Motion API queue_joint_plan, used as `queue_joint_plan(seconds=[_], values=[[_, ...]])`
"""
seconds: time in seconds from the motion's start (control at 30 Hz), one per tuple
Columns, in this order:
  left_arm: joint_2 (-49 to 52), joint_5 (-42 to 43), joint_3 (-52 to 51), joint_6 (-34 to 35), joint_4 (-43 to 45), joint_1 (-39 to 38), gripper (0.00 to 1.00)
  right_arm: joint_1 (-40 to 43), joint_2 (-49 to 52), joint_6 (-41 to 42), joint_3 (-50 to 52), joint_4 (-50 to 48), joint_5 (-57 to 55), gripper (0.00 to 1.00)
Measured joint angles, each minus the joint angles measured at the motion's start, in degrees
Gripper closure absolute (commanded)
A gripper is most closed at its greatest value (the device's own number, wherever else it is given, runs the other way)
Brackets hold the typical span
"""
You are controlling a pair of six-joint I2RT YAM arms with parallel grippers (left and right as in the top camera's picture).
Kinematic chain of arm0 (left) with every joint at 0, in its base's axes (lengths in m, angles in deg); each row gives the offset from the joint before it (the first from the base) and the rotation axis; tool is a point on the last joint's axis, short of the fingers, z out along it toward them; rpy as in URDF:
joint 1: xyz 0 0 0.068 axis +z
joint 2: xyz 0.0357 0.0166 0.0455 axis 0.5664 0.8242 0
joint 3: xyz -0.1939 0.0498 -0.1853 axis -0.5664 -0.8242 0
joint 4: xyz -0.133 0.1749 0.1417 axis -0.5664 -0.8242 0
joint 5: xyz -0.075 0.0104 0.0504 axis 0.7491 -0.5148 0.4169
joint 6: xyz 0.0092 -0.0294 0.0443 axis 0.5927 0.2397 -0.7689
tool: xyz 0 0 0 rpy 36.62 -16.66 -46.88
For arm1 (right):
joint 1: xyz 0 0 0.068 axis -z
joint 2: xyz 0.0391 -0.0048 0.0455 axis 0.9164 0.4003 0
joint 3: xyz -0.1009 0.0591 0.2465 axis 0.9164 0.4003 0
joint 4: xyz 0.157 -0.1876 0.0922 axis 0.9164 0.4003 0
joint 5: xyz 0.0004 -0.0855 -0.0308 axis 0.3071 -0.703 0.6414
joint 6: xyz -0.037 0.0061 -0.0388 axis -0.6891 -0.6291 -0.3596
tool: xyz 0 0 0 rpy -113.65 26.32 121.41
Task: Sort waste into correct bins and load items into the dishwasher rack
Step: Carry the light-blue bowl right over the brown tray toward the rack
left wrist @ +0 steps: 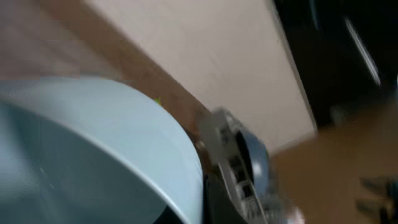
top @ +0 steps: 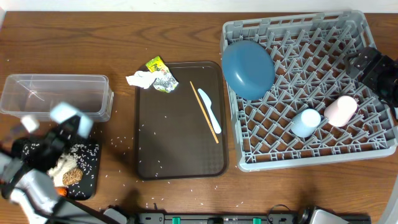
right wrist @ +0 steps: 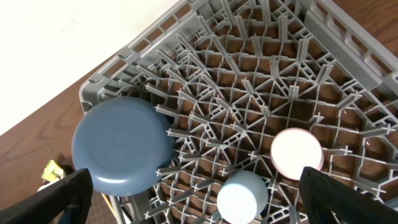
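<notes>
The light blue bowl point(left wrist: 93, 155) is seen close against the left claw point(top: 65, 130), over the black tray point(top: 87, 186) at the bench's point(top: 74, 43) front-left corner (grip cannot be told, all is blurred). The right claw point(right wrist: 196, 180) is held spread wide above the dishwasher rack point(right wrist: 280, 74).

— What carries everything here?
— We see a brown wooden table point(top: 74, 37). At its right end stands the grey dishwasher rack point(top: 311, 163), the biggest thing on it.
— And next to that?
— Just left of the rack we find the dark brown serving tray point(top: 174, 137), flat on the wood. Well apart, at the left end, sits the clear tub point(top: 62, 93), with the black tray point(top: 90, 183) just beside it on the robot's side.
— Anything loose?
— We see white rice grains point(top: 121, 142) strewn on bare wood between the two trays. The crumpled paper point(top: 138, 79) overlaps the serving tray's far left corner. We cannot tell how much of it rests on the table.
</notes>
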Motion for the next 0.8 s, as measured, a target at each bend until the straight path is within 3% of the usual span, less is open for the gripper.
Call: queue_joint_plan(seconds=[0.27,0.33,0.53,0.8], values=[[-2.47,-0.20,2.32,27.28,44.22,-32.37,0.94,0.00,0.00,0.04,0.00,0.20,0.20,0.01],[-2.43,-0.61,2.38,33.24,51.67,-40.04,0.94,0.00,0.00,0.07,0.00,0.46,0.22,0.01],[-1.92,-7.98,2.40,42.34,54.55,-60.22,0.94,0.00,0.00,0.11,0.00,1.36,0.22,0.01],[-1.33,-22.45,2.40,40.74,54.58,-78.16,0.94,0.00,0.00,0.11,0.00,3.43,0.22,0.01]])
